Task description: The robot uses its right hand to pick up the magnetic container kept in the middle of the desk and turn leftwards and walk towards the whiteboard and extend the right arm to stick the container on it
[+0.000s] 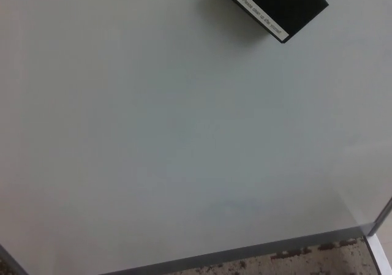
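Where the head view ran out at its top edge, right of centre, found the black magnetic container (275, 2), lying flat against the whiteboard (184, 134) and cut off by the picture's border. Sat turned at an angle, one corner pointing down and to the right. Carried a narrow white label (262, 16) along its lower-left face, printed with a line of small dark text, too fine to read. Threw a soft shadow onto the board on its left side and below. Touched nothing else in view.

Filled nearly the whole picture with the board's pale grey-white surface, plain apart from a faint smudge low down, right of centre. Showed a slightly lighter patch toward the right edge. Ended below in a grey metal frame (245, 252), slanting up from lower left to lower right and meeting a second rail at a corner near the right border. Stood well apart from the container, with bare board between.

Below the frame, glimpsed speckled floor (294, 264), beige flecked with dark brown, and a white strip (381, 256) at the bottom right corner.

Saw neither the left hand nor the right hand anywhere in the picture; could not tell, therefore, whether open, closed or gripping. Noted only a dark notched outline at the container's upper right, cut by the border, and could not tell what it belonged to.
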`<state>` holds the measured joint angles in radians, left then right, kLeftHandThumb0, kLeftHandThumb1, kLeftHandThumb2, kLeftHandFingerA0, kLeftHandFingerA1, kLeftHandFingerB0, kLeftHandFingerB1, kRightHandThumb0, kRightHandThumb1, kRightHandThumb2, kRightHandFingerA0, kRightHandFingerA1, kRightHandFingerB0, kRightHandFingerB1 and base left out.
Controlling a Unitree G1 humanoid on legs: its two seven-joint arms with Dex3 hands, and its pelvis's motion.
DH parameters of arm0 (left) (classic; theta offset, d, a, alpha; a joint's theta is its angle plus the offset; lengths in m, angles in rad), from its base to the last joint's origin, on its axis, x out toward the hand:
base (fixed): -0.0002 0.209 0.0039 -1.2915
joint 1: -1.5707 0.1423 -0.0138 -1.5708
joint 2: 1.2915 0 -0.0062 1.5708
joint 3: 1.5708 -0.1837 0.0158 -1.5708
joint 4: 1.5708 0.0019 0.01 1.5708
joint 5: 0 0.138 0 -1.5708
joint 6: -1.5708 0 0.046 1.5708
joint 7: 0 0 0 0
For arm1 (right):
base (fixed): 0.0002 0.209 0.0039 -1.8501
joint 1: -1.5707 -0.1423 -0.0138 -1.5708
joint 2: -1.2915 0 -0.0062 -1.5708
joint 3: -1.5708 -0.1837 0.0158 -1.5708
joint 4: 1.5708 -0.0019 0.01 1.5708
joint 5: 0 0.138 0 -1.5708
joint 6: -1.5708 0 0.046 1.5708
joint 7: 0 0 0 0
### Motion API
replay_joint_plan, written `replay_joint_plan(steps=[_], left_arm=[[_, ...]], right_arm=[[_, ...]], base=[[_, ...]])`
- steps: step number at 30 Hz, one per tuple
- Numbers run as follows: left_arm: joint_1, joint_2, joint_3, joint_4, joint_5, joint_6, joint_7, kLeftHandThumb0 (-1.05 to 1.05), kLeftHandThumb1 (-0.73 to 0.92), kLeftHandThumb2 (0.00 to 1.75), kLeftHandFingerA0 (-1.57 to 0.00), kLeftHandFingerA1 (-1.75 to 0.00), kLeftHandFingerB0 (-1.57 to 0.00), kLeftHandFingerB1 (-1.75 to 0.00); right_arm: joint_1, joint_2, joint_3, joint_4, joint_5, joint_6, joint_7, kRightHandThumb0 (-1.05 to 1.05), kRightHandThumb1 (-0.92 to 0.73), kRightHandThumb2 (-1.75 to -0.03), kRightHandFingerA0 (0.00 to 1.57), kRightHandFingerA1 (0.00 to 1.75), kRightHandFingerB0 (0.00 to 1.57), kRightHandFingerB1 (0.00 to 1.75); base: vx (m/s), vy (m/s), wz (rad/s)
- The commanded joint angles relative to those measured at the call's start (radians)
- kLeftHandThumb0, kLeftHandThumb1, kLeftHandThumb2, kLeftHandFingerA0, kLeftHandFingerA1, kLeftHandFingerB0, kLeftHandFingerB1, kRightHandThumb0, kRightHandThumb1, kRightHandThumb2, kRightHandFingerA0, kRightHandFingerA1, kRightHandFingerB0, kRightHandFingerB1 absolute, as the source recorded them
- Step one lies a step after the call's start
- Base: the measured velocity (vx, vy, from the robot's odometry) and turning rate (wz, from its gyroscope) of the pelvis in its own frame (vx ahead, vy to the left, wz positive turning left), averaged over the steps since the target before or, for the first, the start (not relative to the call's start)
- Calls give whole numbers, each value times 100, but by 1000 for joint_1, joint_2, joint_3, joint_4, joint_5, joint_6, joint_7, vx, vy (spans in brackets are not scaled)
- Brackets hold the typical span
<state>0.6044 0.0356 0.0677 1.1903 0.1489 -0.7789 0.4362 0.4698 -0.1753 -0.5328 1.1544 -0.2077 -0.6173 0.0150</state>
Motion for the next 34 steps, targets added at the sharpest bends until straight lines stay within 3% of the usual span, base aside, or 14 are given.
replay_joint_plan(steps=[1, 2, 3, 5, 6, 7, 12, 13, 14, 17, 19, 20, 21, 34], left_arm=[[23, 12, 8, -46, 1, 38, 33, 1, 62, 111, -93, -98, -87, -91], [18, 11, 11, -48, -3, 44, 34, 1, 62, 111, -93, -98, -87, -91], [2, 13, 19, -25, -14, 49, 23, 8, 71, 82, -91, -94, -88, -88], [-13, 13, 16, -2, -8, 67, 26, 6, 70, 81, -92, -94, -88, -86], [-17, 11, 14, 6, -5, 69, 27, 5, 68, 84, -95, -98, -90, -87], [-13, 4, 14, 5, -8, 57, 16, 4, 65, 90, -94, -100, -88, -87], [-10, 3, -11, 9, 26, 1, 43, 5, 63, 84, -88, -97, -89, -89], [-9, -3, -7, 1, 14, 11, 33, 3, 54, 108, -90, -96, -90, -93], [-8, -6, -7, -8, 10, 21, 29, -1, 65, 84, -88, -102, -88, -90], [-18, -11, 6, -11, -12, 21, 15, 0, 65, 83, -89, -98, -89, -90], [-27, 6, -5, -16, 4, 24, 15, 0, 66, 87, -88, -98, -89, -91], [-34, 2, 7, -13, -15, 21, -6, 1, 56, 109, -92, -98, -90, -93], [-38, 1, 11, -12, -19, 19, -7, 2, 57, 111, -95, -99, -92, -94], [-13, -59, 61, -57, -82, -16, -77, 5, 61, 116, -101, -120, -95, -108]], right_arm=[[-7, -13, 14, 27, 80, -86, -49, -5, -62, -95, 105, 94, 87, 60], [-15, -11, 10, 26, 99, -88, -39, -5, -62, -95, 105, 94, 87, 60], [-24, -5, -4, 31, 128, -98, -29, -7, -57, -102, 107, 95, 89, 63], [-30, -1, -11, 39, 153, -95, -19, -5, -57, -103, 107, 93, 89, 60], [-29, -3, -5, 42, 152, -94, -22, -3, -53, -112, 103, 99, 77, 77], [-22, -11, 16, 45, 133, -100, -40, -3, -62, -96, 108, 91, 88, 58], [-28, -17, 42, 57, 148, -103, -43, -4, -61, -97, 110, 92, 88, 60], [-26, -17, 43, 51, 156, -111, -31, -6, -58, -101, 109, 94, 88, 62], [-27, -19, 46, 49, 160, -112, -31, -6, -60, -99, 110, 94, 88, 61], [-26, -27, 63, 42, 162, -112, -31, -6, -61, -99, 108, 94, 87, 62], [-33, -24, 69, 47, 167, -109, -35, -6, -63, -91, 107, 92, 88, 61], [-32, -24, 73, 47, 169, -111, -36, -5, -63, -93, 106, 90, 89, 59], [-36, -21, 70, 49, 181, -103, -31, -6, -64, -90, 108, 92, 91, 61], [-15, -13, 123, 27, 185, -136, -56, -6, -61, -104, 107, 97, 88, 64]], base=[[0, 0, 0], [0, 0, 0], [0, 0, 0], [0, 0, 0], [0, 0, 0], [0, 0, 0], [0, 0, 0], [0, 0, 0], [0, 0, 0], [0, 0, 0], [0, 0, 0], [0, 0, 0], [0, 0, 0], [0, 0, 0]])
